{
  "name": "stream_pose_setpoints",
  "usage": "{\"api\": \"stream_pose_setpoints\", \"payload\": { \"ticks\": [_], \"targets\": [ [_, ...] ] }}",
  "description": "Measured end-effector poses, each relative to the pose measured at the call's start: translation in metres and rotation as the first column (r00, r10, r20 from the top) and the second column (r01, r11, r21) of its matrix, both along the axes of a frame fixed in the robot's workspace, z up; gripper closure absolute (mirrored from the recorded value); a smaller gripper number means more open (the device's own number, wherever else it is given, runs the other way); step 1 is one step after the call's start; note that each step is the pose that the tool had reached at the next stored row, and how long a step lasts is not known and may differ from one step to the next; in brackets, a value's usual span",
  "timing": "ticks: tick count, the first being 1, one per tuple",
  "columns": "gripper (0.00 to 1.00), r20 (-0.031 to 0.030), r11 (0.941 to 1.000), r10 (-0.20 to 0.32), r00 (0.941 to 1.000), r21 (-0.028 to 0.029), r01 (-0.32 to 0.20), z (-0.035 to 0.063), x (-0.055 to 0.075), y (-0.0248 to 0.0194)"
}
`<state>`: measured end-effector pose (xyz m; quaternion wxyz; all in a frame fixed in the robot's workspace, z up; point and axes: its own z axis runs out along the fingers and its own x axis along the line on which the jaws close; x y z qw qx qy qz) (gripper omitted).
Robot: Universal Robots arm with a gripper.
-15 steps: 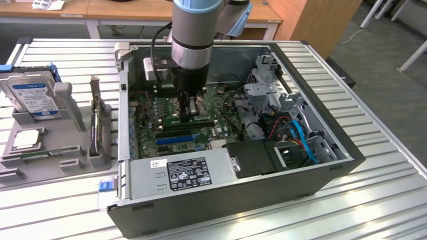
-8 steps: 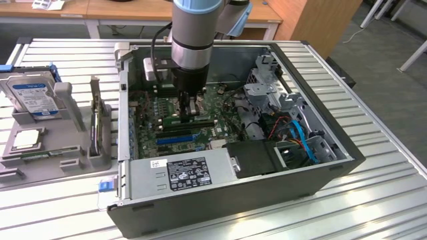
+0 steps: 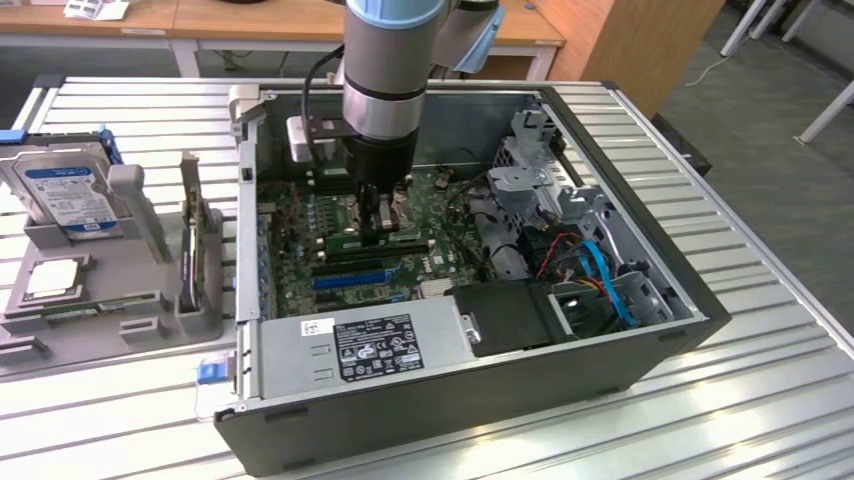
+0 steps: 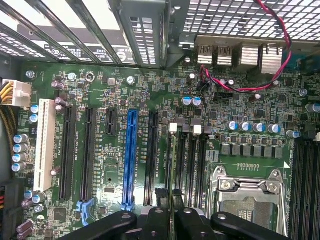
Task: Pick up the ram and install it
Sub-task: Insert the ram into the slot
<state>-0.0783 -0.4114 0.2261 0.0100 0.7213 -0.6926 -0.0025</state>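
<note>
My gripper (image 3: 378, 222) reaches straight down into the open computer case (image 3: 667, 300), just above the green motherboard (image 3: 300, 215). In the wrist view the ram (image 4: 172, 170) appears edge-on as a thin green strip between the black fingertips (image 4: 152, 220). It runs along one of the memory slots (image 4: 181, 165), in line with a white end clip (image 4: 173, 127). The gripper (image 4: 171, 216) is shut on the ram. Whether the stick is seated in the slot or just above it cannot be told. From the exterior view the ram shows as a green strip (image 3: 400, 240) under the fingers.
The CPU socket (image 4: 247, 200) lies beside the memory slots, and a blue expansion slot (image 4: 131, 155) lies on the other side. A power supply (image 3: 367, 345) and drive cage (image 3: 541, 180) crowd the case. At the exterior view's left, a grey holder (image 3: 127, 300) carries a hard drive (image 3: 67, 190) and an upright card (image 3: 194, 240).
</note>
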Motion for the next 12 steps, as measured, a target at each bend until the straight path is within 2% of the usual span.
{"api": "stream_pose_setpoints", "payload": {
  "ticks": [12],
  "targets": [
    [0.87, 0.0000, 1.0000, 0.000, 1.0000, 0.0000, 0.000, -0.0006, 0.0002, 0.0017]
  ]
}}
